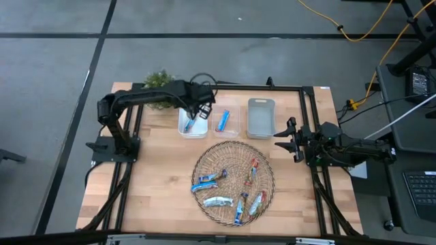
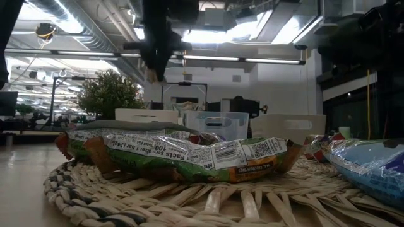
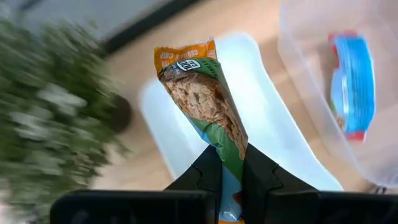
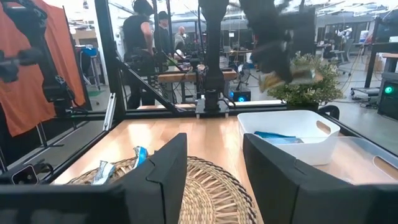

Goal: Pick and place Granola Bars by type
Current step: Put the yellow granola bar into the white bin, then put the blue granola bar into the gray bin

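My left gripper (image 1: 202,110) is over the white left bin (image 1: 193,125), shut on an orange-and-green granola bar (image 3: 202,93). In the right wrist view that bar (image 4: 291,77) hangs in the air above the white bin (image 4: 289,134), where a blue bar (image 4: 273,135) lies. Another blue bar (image 1: 223,120) lies in the clear middle bin. Several bars, such as one blue (image 1: 208,181), lie on the round wicker tray (image 1: 233,182). My right gripper (image 1: 285,138) waits open at the table's right side, near the grey bin (image 1: 261,117). My left gripper (image 3: 230,152) pinches the orange-and-green bar by its one end (image 3: 229,163) between the two fingers. The rest of the bar sticks out past the fingertips, along them. The bar is lifted clear, over the white bin (image 3: 273,124).
A small potted plant (image 1: 159,80) stands at the far edge, just left of the white bin. The three bins stand in a row behind the wicker tray. In the low view, bars (image 2: 189,154) on the tray fill the foreground. People stand in the room beyond the table (image 4: 135,43).
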Available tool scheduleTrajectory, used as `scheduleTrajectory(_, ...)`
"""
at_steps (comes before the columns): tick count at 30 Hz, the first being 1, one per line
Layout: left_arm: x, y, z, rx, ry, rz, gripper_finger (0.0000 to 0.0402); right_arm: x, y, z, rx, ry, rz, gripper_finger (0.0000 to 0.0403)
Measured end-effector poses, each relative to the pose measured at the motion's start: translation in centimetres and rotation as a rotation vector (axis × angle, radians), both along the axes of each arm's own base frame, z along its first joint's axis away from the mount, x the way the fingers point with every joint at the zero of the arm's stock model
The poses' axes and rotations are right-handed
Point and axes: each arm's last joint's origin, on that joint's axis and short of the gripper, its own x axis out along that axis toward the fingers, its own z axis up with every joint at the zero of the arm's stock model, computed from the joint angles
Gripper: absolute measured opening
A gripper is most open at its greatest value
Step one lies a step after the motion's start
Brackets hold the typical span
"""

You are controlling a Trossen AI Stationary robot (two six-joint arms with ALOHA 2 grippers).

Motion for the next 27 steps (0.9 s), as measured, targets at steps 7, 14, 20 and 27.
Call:
scheduleTrajectory(7,0.1,-0.2,-2.1,-0.087,-0.023,0.002,0.0024,0.0,0.0,-0.1,0.001,0.008,0.0,0.016)
scheduleTrajectory(14,0.2,-0.2,-1.8,-0.084,-0.026,-0.021,0.0082,0.0,0.0,-0.1,0.001,0.008,0.0,0.016)
scheduleTrajectory(20,0.0,-0.4,-1.4,-0.117,-0.044,-0.041,0.0165,0.0,0.0,-0.1,0.001,0.008,0.0,0.016)
scheduleTrajectory(27,-1.0,-3.9,2.4,-0.122,-0.222,-0.105,0.0216,0.0,0.0,-0.1,0.001,0.008,0.0,0.016)
